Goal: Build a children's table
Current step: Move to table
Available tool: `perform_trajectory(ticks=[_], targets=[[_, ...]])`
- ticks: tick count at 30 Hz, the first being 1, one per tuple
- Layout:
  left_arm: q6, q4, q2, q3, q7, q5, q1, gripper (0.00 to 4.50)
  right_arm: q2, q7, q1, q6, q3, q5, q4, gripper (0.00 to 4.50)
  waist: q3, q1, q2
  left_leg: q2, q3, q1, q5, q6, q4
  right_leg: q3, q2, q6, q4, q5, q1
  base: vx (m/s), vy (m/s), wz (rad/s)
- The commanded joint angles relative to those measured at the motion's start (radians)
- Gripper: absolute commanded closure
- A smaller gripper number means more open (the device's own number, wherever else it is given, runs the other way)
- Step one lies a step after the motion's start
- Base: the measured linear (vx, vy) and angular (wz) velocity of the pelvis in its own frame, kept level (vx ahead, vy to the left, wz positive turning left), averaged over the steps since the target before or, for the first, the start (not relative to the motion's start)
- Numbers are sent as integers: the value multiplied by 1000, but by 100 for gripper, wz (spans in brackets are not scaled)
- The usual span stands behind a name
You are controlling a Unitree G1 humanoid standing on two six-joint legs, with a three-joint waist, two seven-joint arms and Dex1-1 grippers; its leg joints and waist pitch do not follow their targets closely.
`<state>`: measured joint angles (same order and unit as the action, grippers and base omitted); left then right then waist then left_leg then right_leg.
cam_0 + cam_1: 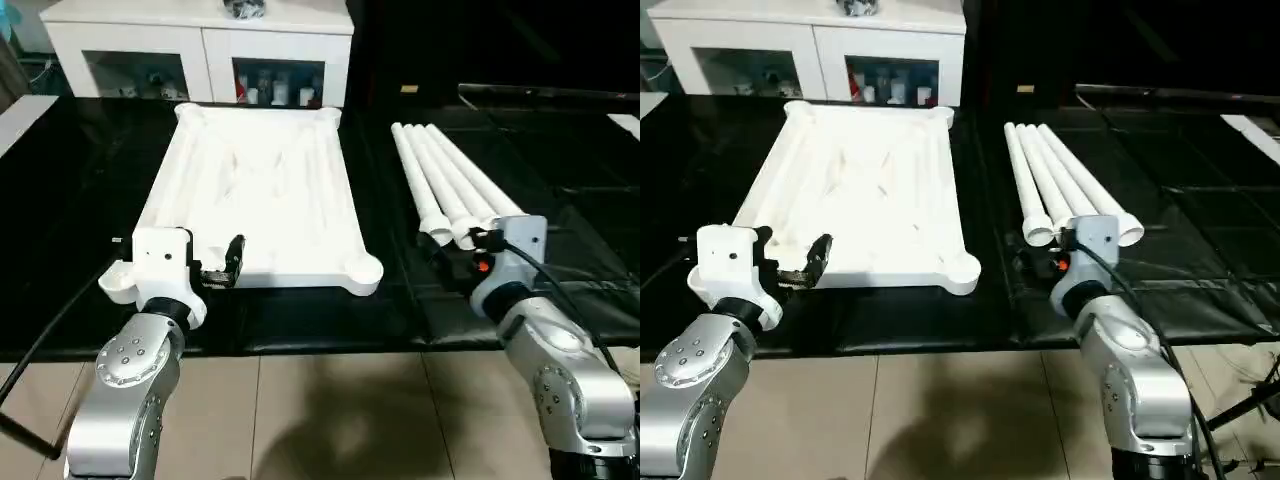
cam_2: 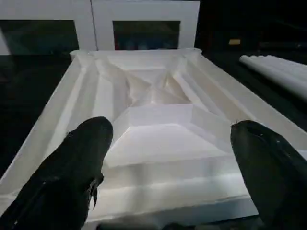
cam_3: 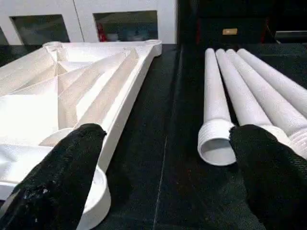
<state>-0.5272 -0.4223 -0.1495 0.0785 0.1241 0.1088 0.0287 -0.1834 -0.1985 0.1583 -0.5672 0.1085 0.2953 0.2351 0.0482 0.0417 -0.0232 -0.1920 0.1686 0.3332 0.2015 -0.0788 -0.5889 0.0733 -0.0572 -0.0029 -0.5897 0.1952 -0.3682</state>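
- My left gripper [image 2: 168,163] is spread wide, empty, at the near edge of the white ribbed plastic tabletop [image 1: 262,190], lying underside up.
- My right gripper [image 3: 165,167], equally wide and empty, faces four white tapered tube legs [image 1: 445,185] lying right of it.

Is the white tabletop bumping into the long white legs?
Apart. The right wrist view shows a strip of black mat between the tabletop and the legs.
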Motion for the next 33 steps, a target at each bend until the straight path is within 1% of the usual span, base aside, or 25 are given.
perform_trajectory(ticks=[1,6,7,8,11,12,13,14,15,16,17,18,19,20,22,24,25,26,27,28,29,30,31,32,33], targets=[[-14,-33,-2,-7,5,8,-8,5,-4,14,-4,-12,2,-8,31,0,-23,-15,4,-18,-21,-60,595,16,68,1,-44,2,138,729,5,0,0,0],[-24,-37,2,-7,0,13,-13,5,-5,8,-5,-28,-1,1,25,0,-43,-30,6,-20,-30,-30,504,32,88,-10,-66,-45,121,614,73,61,24,-12],[-30,-40,5,-8,-1,17,-16,5,1,6,-2,-33,2,8,25,0,-52,-38,27,-41,0,-120,495,-3,80,-40,-33,-85,120,570,12,72,9,-26],[-35,-42,7,-8,-1,19,-18,5,4,6,0,-35,5,14,26,0,-30,-55,5,-76,-18,-157,589,-33,101,-9,-6,-105,77,483,-23,72,9,-26],[-37,-47,6,-13,-1,14,-27,5,1,6,4,-35,7,13,25,0,-27,-53,-5,-85,15,-168,591,-28,116,-22,-33,-188,39,339,-27,125,-8,-68],[-37,-50,2,-17,-5,5,-31,5,-8,-2,7,-30,2,11,26,0,-38,-31,-25,-11,45,-98,476,-14,79,-71,-45,-231,55,325,48,180,-37,-63],[-37,-51,0,-18,-6,1,-32,5,-8,-6,7,-31,1,14,28,0,-62,15,-25,46,20,10,257,72,-13,-159,-131,-240,97,362,173,188,-25,-27],[-36,-52,-1,-19,-7,-1,-33,5,-10,-10,7,-34,-2,15,30,0,-75,21,-28,31,-36,80,119,115,-98,-212,-184,-331,98,295,221,188,-25,-27],[-36,-54,-1,-20,-8,-3,-34,5,-11,-18,7,-40,-6,20,34,0,-72,23,-25,22,-54,107,77,117,-112,-203,-186,-361,96,228,221,156,13,-9],[-36,-58,-2,-22,-10,-6,-36,5,-9,-31,5,-49,-10,31,43,0,-56,14,-18,8,-71,129,8,110,-98,-150,-158,-377,87,163,194,156,25,-9],[-37,-61,-3,-24,-10,-9,-38,5,-9,-41,2,-43,-12,34,47,0,-50,8,14,-9,-60,66,-43,126,5,-58,-75,-314,87,242,135,156,25,-9],[-37,-62,-4,-25,-10,-10,-39,5,-8,-46,0,-36,-13,34,49,0,-46,0,32,-8,-55,36,-40,136,34,-25,-41,-264,91,289,122,156,50,-6],[-39,-64,-5,-25,-10,-11,-39,5,-14,-45,-1,-27,-21,19,47,0,-31,-51,57,-85,-155,-16,170,177,99,17,25,-148,-28,307,64,176,53,-1],[-42,-69,-6,-23,-10,-10,-41,5,-23,-46,-3,-14,-35,5,43,0,-60,-47,49,-143,-209,-126,276,263,85,-8,-5,-69,-105,254,-16,176,53,-1],[-45,-71,-6,-21,-11,-9,-42,5,-25,-50,-3,-16,-39,8,42,0,-52,-47,42,-117,-183,-108,188,370,73,-11,-16,24,-141,151,-52,165,6,8],[-47,-73,-6,-20,-14,-11,-42,5,-32,-56,1,-20,-47,9,42,0,-43,-49,22,-78,-124,-80,154,420,87,-11,-21,32,-120,49,-56,141,-21,6],[-48,-73,-6,-18,-18,-11,-42,5,-45,-68,4,-22,-62,2,44,0,-49,-54,-19,-21,-81,-59,203,373,61,-45,-55,-13,-19,-14,-21,86,-103,0],[-48,-74,-6,-17,-21,-11,-42,5,-54,-76,5,-23,-73,-5,46,0,-27,-6,-65,63,-45,44,295,296,9,-101,-123,31,90,371,67,86,-103,0],[-49,-76,-7,-16,-23,-11,-43,5,-71,-91,6,-12,-96,-27,49,0,-42,22,-60,73,-57,61,221,285,-80,-123,-221,57,126,531,109,82,-96,13],[-52,-80,-8,-15,-24,-11,-44,5,-83,-108,5,-10,-113,-38,53,0,-66,7,-68,54,-80,111,93,201,-146,-88,-253,75,114,621,149,125,-54,36],[-55,-87,-13,-17,-21,-12,-47,5,-87,-117,3,-9,-117,-36,52,0,-67,24,-43,48,-86,110,64,178,-128,-79,-256,48,115,556,148,125,-54,36],[-57,-92,-16,-18,-18,-13,-49,5,-88,-121,2,-10,-118,-33,51,0,-52,14,-39,33,-83,133,19,188,-114,-29,-244,-14,123,480,149,141,-43,49],[-58,-97,-23,-22,-14,-17,-51,5,-92,-130,1,-7,-118,-29,49,0,-45,16,-5,8,-78,85,-21,190,-52,8,-199,-108,135,468,132,145,3,54],[-59,-101,-29,-26,-9,-21,-52,5,-92,-137,0,-5,-113,-17,48,0,-40,0,29,-21,-73,30,20,167,18,37,-97,-145,103,435,113,145,3,54],[-57,-106,-38,-33,2,-23,-53,5,-84,-146,-1,-18,-89,20,47,0,-36,-15,34,-46,-100,4,92,168,45,51,-52,-139,59,378,94,132,41,37]])
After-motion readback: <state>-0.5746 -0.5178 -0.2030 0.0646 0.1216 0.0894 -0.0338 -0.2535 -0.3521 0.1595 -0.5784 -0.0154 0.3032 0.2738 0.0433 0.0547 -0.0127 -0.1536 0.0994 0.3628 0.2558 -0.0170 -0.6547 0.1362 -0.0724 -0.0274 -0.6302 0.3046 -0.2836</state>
